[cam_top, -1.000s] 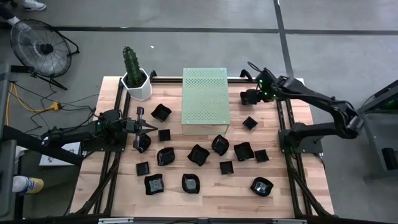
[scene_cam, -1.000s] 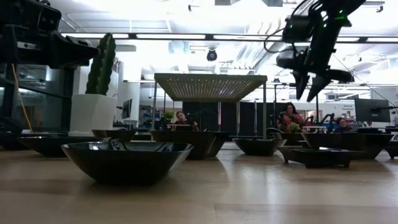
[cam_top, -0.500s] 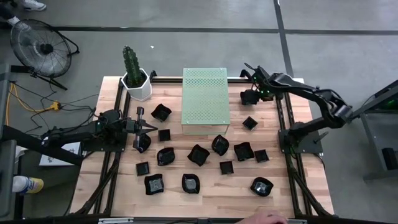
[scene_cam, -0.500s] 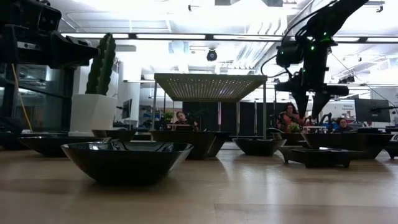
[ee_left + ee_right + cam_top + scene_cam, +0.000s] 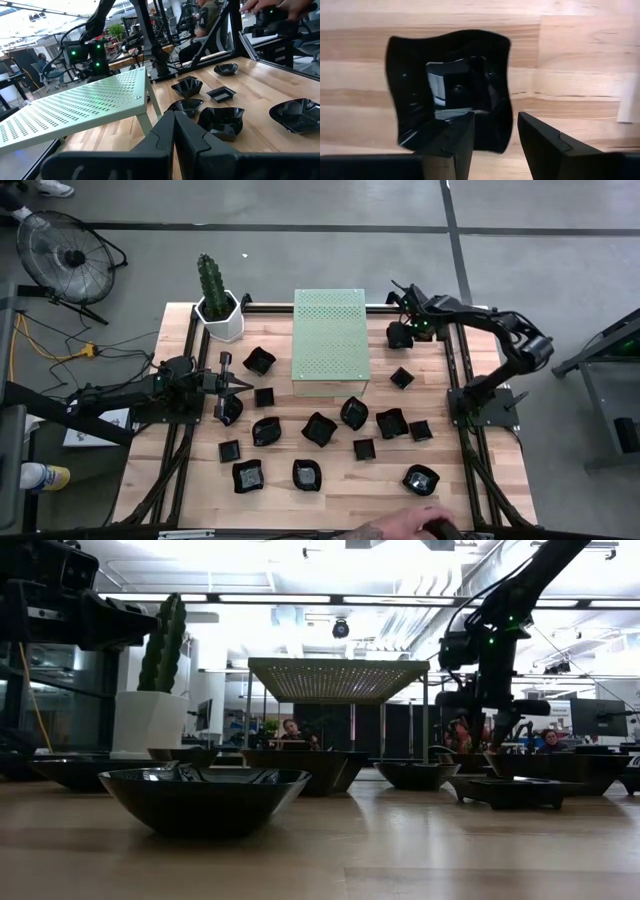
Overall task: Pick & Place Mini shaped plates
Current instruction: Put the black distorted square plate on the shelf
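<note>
Right gripper (image 5: 495,145) at table's 1 o'clock, right of green block (image 5: 331,340), fingers part open, straddling one edge of wavy black plate (image 5: 450,90), not clamped. Left gripper (image 5: 243,385) at 9 o'clock, fingers closed, empty. Other plates (image 5: 319,428) scattered across near half. Cactus pot (image 5: 221,317) at 11 o'clock.

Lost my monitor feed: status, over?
Right gripper open, over a glossy black wavy-edged plate. Left gripper shut, waiting. Nothing in the way.
</note>
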You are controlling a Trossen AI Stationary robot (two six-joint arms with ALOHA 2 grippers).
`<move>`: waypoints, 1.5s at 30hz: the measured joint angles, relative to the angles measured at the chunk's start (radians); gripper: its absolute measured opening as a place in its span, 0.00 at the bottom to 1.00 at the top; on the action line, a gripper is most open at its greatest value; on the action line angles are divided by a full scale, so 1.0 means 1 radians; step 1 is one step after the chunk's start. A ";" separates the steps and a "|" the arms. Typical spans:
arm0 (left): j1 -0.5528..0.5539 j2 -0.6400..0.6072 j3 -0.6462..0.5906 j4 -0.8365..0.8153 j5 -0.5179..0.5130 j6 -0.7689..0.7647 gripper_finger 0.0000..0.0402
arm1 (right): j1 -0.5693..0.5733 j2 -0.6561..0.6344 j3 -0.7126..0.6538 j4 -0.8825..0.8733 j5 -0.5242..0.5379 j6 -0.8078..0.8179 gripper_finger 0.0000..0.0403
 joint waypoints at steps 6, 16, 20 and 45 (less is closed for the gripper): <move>0.000 0.000 0.000 0.000 0.000 0.000 0.01 | -0.021 0.005 0.000 -0.001 0.004 0.000 0.36; 0.000 0.000 0.000 0.000 0.000 0.000 0.01 | -0.032 0.063 0.000 0.014 -0.046 -0.018 0.34; 0.000 0.000 0.000 0.000 0.000 0.000 0.01 | -0.032 0.066 0.000 0.017 -0.044 -0.018 0.34; 0.000 0.000 0.000 0.000 0.000 0.000 0.01 | -0.045 0.064 0.000 0.003 -0.044 -0.045 0.33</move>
